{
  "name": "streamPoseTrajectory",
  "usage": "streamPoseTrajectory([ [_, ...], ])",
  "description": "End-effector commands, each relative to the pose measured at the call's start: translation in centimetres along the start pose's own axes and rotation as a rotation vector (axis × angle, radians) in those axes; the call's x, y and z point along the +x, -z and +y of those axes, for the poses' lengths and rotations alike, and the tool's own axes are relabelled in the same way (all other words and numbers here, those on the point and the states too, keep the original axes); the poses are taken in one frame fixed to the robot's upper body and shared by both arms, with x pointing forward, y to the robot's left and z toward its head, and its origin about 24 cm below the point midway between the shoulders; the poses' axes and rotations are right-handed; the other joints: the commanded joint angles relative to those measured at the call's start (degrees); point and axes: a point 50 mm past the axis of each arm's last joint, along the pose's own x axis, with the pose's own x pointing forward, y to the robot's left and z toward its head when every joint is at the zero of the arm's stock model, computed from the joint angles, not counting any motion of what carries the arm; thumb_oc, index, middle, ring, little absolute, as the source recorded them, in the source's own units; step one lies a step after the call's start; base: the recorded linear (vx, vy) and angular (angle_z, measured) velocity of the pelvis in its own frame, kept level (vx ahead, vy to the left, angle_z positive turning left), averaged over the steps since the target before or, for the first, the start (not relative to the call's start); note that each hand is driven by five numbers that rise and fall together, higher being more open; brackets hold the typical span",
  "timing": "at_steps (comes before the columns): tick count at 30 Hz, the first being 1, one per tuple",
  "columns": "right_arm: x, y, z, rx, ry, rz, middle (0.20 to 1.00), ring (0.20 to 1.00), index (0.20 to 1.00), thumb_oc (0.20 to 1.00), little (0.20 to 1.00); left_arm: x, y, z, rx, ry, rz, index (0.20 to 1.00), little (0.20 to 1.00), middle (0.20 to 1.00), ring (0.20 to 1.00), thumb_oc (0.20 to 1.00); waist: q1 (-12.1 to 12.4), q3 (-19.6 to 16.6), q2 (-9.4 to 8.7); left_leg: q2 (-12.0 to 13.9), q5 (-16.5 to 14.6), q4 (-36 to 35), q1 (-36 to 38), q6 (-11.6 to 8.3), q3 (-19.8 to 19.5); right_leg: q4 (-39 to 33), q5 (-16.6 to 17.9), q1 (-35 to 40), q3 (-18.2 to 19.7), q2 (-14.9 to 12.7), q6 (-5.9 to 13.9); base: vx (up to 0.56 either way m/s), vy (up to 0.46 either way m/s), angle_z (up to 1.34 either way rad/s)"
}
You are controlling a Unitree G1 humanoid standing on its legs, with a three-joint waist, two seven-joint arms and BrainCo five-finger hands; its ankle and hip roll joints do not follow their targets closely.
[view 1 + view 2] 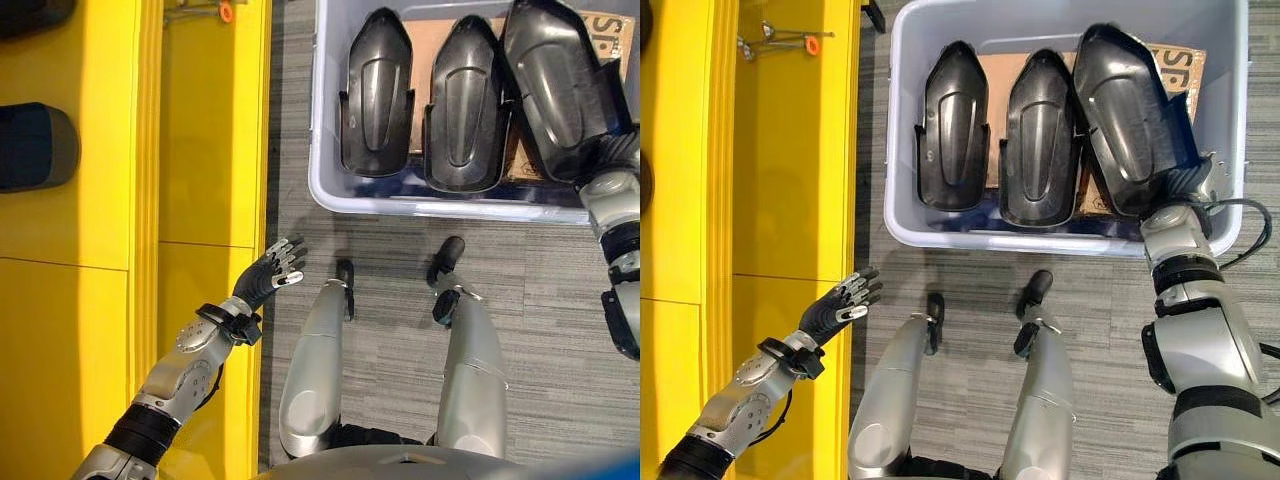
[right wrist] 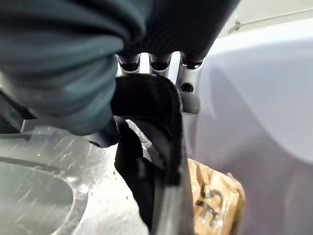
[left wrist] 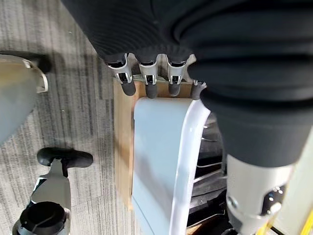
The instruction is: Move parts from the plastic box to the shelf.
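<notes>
The right robot hand (image 1: 1196, 185) is clamped on the near end of a glossy black part (image 1: 1130, 120), raised at 1 o'clock in the plastic box (image 1: 902, 215). The left robot hand (image 1: 272, 272) hangs relaxed and empty beside the yellow shelf (image 1: 200, 150) at 8 o'clock. Two more parts (image 1: 953, 125) lie inside.

- Plastic box (image 1: 902, 232): pale grey-blue.
- Parts (image 1: 953, 127) inside the plastic box: glossy black.
- Cardboard sheet (image 1: 995, 72) under the parts: brown.
- Shelf (image 1: 780, 170) beside the plastic box: bright yellow.
- Floor (image 1: 1110, 320) under the plastic box: grey, finely striped carpet.
</notes>
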Motion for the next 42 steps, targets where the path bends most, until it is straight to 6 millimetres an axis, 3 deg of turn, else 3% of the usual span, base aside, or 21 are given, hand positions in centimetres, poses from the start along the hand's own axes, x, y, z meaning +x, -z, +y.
streamPoseTrajectory([
  [1,-1.0,0.9,1.0,-0.033,0.047,-0.062,0.2,0.2,0.2,0.2,0.2,-0.3,0.3,-1.2,-0.001,0.066,-0.033,1.0,1.0,1.0,1.0,1.0,0.17,0.96,1.27,0.8,9.39,-7.16,-2.81,1.58,-2.91,14.95,-16.42,4.34,0.33,0.15,2.18,-0.03,0.061,-0.07],
  [17,-2.6,-3.4,-1.7,0.281,0.315,-0.363,0.2,0.2,0.2,0.2,0.2,-1.7,2.3,-1.1,-0.083,0.039,-0.034,1.0,1.0,1.0,1.0,1.0,-1.94,0.96,2.19,0.95,10.3,-16.72,13.15,0.25,0.35,8.2,-16.11,16.55,1.94,-0.18,2.95,0.0,0.096,-0.05],
  [25,-3.1,-5.1,-2.5,0.42,0.279,-0.409,0.2,0.2,0.2,0.2,0.2,-2.1,3.1,-0.7,-0.103,0.008,-0.016,1.0,1.0,1.0,1.0,1.0,-2.0,0.45,1.22,0.64,10.08,-19.77,21.29,-0.21,0.62,4.81,-16.28,25.06,1.15,0.04,2.99,0.06,0.073,0.01],
  [31,-4.5,-5.4,-0.8,0.526,0.132,-0.411,0.2,0.2,0.2,0.2,0.2,-2.8,4.1,-0.3,-0.117,-0.028,0.013,1.0,1.0,1.0,1.0,1.0,-1.52,-3.09,0.1,1.5,11.34,-23.75,25.51,-0.96,0.42,1.33,-16.1,30.06,0.11,0.47,2.99,0.08,0.071,0.07],
  [33,-5.7,-5.4,0.9,0.651,-0.027,-0.376,0.2,0.2,0.2,0.2,0.2,-3.2,4.6,-0.2,-0.125,-0.051,0.023,1.0,1.0,1.0,1.0,1.0,-1.46,-4.76,-0.34,2.31,13.49,-26.78,27.39,-1.21,1.1,-1.81,-14.43,32.52,-0.97,0.78,2.63,0.06,0.172,0.02],
  [36,-9.2,-5.1,4.5,0.779,-0.313,-0.333,0.2,0.2,0.2,0.2,0.2,-3.8,5.2,0.3,-0.145,-0.105,0.023,1.0,1.0,1.0,1.0,1.0,-1.48,-7.7,-1.32,2.83,15.06,-30.98,31.09,-2.0,1.33,-6.61,-13.52,37.46,-1.79,1.08,3.15,0.11,0.217,0.01],
  [39,-14.8,-4.6,8.1,0.888,-0.632,-0.291,0.2,0.2,0.2,0.2,0.2,-4.7,5.8,0.6,-0.137,-0.138,0.03,1.0,1.0,1.0,1.0,1.0,-1.23,-10.9,-2.46,2.5,16.37,-33.42,33.29,-2.39,0.79,-11.91,-11.48,42.03,-2.48,1.13,4.13,0.04,0.284,0.18],
  [40,-17.5,-3.6,9.7,0.963,-0.796,-0.206,0.2,0.2,0.2,0.2,0.2,-5.0,5.9,0.5,-0.149,-0.153,0.024,1.0,1.0,1.0,1.0,1.0,-0.95,-12.29,-2.96,2.16,16.85,-34.42,34.08,-2.37,0.52,-14.12,-10.48,43.81,-2.66,1.03,4.72,-0.04,0.276,0.22],
  [42,-21.7,-3.1,11.6,1.022,-0.958,-0.149,0.2,0.2,0.2,0.2,0.2,-5.4,5.9,0.6,-0.135,-0.154,0.02,1.0,1.0,1.0,1.0,1.0,-0.35,-14.06,-3.55,1.83,17.69,-36.29,35.38,-2.4,0.13,-17.57,-8.56,46.24,-3.31,0.7,6.0,-0.11,0.278,0.17],
])
